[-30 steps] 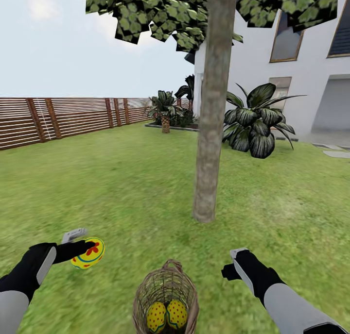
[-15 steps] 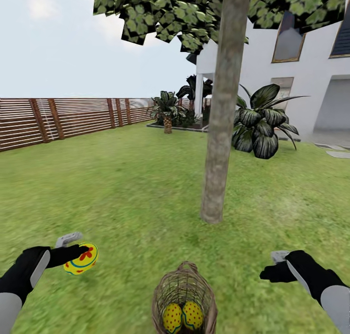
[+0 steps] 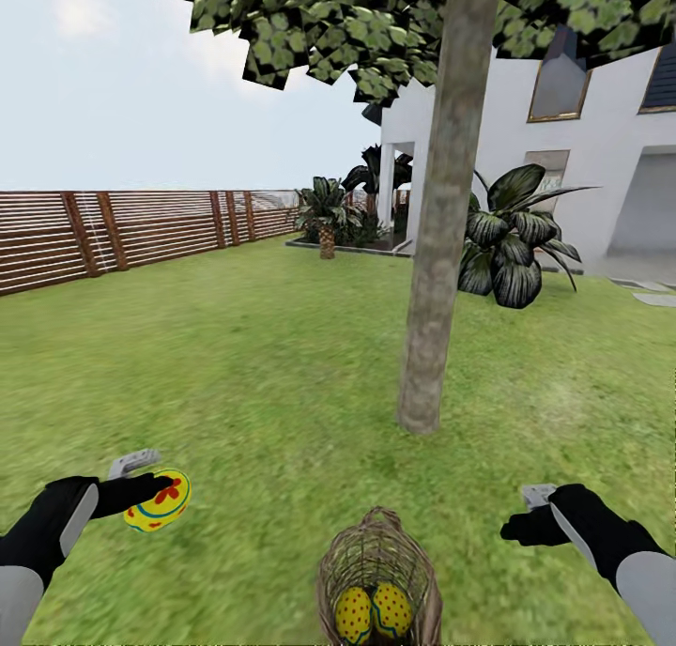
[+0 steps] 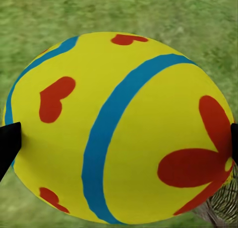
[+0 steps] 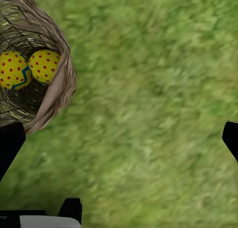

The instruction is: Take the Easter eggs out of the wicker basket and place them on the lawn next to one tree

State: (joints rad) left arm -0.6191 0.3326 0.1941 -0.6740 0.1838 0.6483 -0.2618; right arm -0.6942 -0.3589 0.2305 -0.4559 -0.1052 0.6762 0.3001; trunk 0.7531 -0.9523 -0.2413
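Left gripper (image 3: 160, 492) clamps egg (image 3: 158, 501) — right gripper (image 3: 528, 513) spread, empty.

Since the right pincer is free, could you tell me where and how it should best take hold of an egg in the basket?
Come from above, through the open mouth of the wicker basket. Its woven wall surrounds the two eggs, so no side approach looks workable. Close the open right pincer across the narrow middle of the egg nearer that pincer; the eggs lie touching, so slip one finger between them.

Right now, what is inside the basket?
Two eggs lie side by side in the wicker basket; its floor beneath them is hidden. The third egg is in the left gripper.
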